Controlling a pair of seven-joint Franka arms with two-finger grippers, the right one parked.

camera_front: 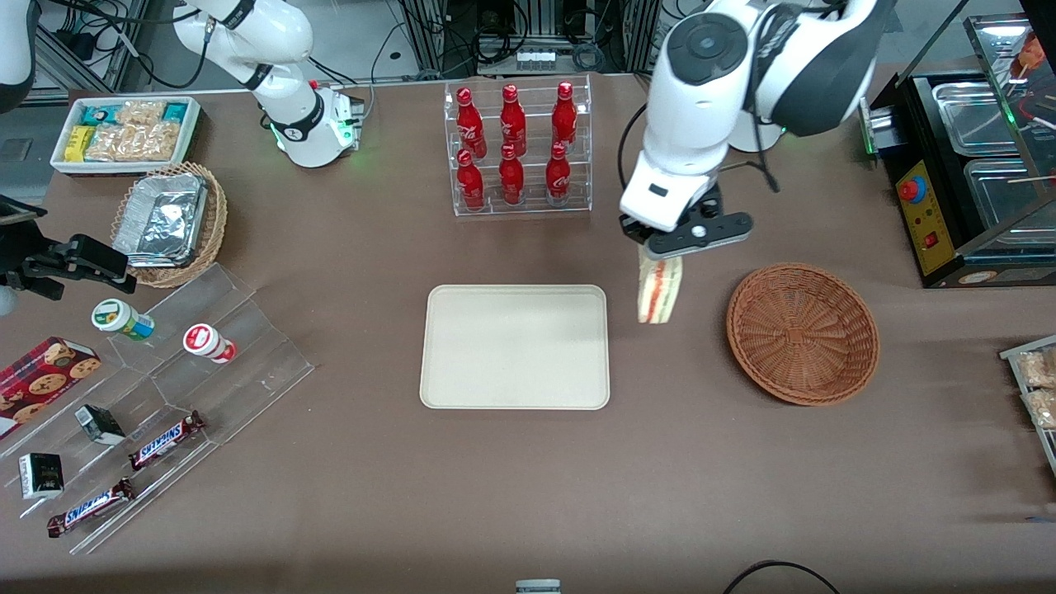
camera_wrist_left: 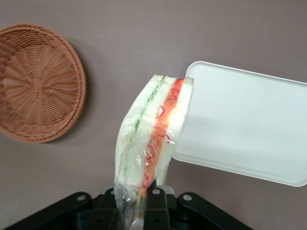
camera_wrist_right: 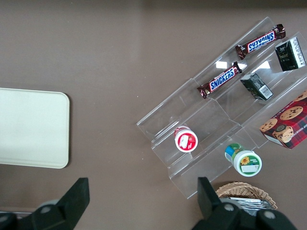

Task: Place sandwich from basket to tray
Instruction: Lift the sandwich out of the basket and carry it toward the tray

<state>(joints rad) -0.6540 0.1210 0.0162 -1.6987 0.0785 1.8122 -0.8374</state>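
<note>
From the front, the left arm's gripper (camera_front: 660,257) hung above the brown table (camera_front: 528,487), in the gap between the tray (camera_front: 515,346) and the basket (camera_front: 802,333). It was clamped on the upper end of the sandwich (camera_front: 659,290), which dangled below it in clear wrap, clear of the table and just beside the tray's edge toward the working arm's end. The reddish wicker basket held nothing, and the cream tray was bare. Farther from the camera than the tray stood a clear rack of red bottles (camera_front: 516,147). Toward the parked arm's end lay a white bin of snack packets (camera_front: 125,132), a lighter wicker basket with foil containers (camera_front: 169,223), and a stepped clear display (camera_front: 177,388) carrying two small tubs, Snickers bars and a cookie box.

From the left wrist camera, the sandwich (camera_wrist_left: 151,148) stretched away from the black fingers (camera_wrist_left: 158,211), its wrap pinched between them, with green and red-orange filling showing along the cut edge. Its tip overlapped a rounded corner of the tray (camera_wrist_left: 244,129) in that view, while the basket (camera_wrist_left: 38,81) sat well apart from it on the table.

From the right wrist camera, only one end of the tray (camera_wrist_right: 33,127) showed, beside the clear display (camera_wrist_right: 225,110) with its Snickers bars, tubs and cookie box
</note>
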